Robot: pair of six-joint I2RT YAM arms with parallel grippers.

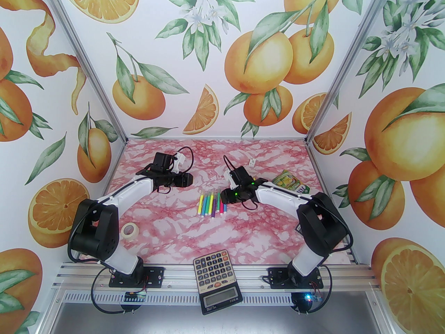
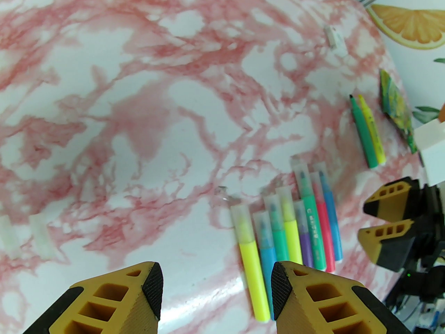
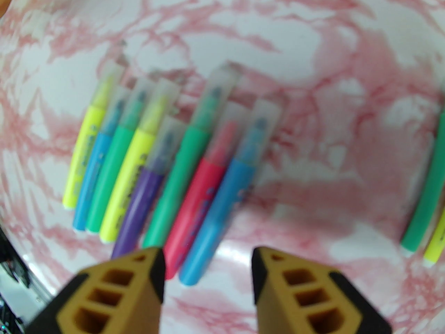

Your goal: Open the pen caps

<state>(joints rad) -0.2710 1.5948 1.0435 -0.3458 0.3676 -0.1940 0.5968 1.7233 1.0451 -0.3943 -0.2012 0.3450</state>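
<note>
The table (image 1: 167,228) is closed by walls on the left, far and right sides. The arms' rail runs along the near edge.

In the middle of the table lies a row of eight pens (image 1: 211,204), side by side and touching. Each pen in the row wears its clear cap (image 2: 240,217), so I judge these eight are left to do. A pair of pens (image 2: 369,132), one green and one yellow, lies apart to the right, near the pouch (image 1: 290,183). Their tips are bare. Two pale pieces (image 2: 41,235) far to the left on the table look like loose caps, but they are blurred. So it seems about one fifth of the task is done.

The left gripper (image 2: 215,284) hangs above the table with jaws apart and nothing between them. It is well apart from the row, on its left. The right gripper (image 3: 208,273) is also apart and empty, just beside the right end of the row.

For moving there is much bare table left of the row and in front of it. The calculator (image 1: 216,277) sits at the near edge and the tape (image 1: 129,230) by the left arm, both well away from the row. The right side is more crowded: the arm, the pouch and the pair of pens. A small white piece (image 1: 251,162) lies further back.
</note>
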